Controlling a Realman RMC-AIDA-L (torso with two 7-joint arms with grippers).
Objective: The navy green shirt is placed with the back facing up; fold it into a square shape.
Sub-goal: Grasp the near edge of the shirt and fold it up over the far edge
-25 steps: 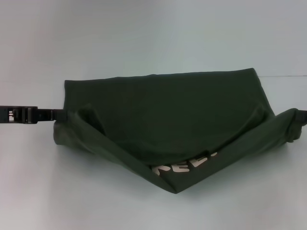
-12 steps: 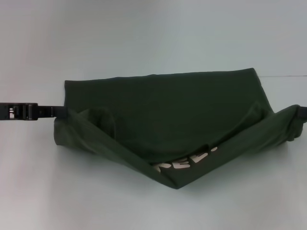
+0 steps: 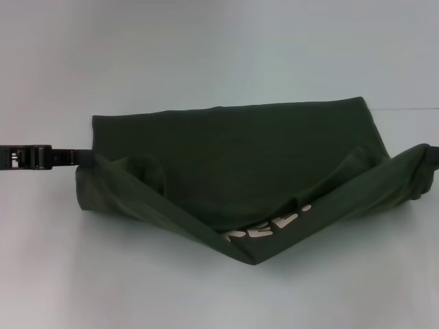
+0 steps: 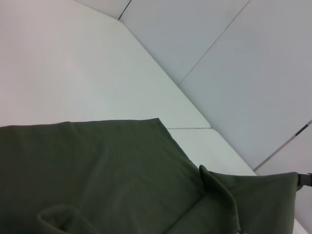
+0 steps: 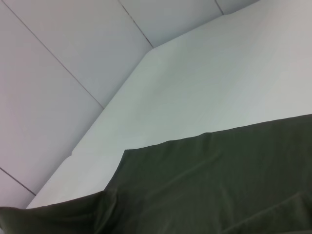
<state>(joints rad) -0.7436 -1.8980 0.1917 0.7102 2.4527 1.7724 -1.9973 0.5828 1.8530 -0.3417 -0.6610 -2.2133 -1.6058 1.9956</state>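
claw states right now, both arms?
Left claw: shut on the navy green shirt, lifting its left edge.
Right claw: shut on the shirt's right edge.

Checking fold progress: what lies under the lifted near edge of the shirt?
Under the raised near hem of the navy green shirt lies its own flat back panel, on the white table. Cream lettering shows on the turned-up side. The left gripper and right gripper fingertips are hidden.

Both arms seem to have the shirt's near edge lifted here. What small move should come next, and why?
Probably carry both held corners forward, toward the far edge, and lower them. The shirt hangs between the left gripper and the right gripper, its near edge sagging in a V with the pale lettering exposed, while the far half lies flat on the table. The fold looks half done.
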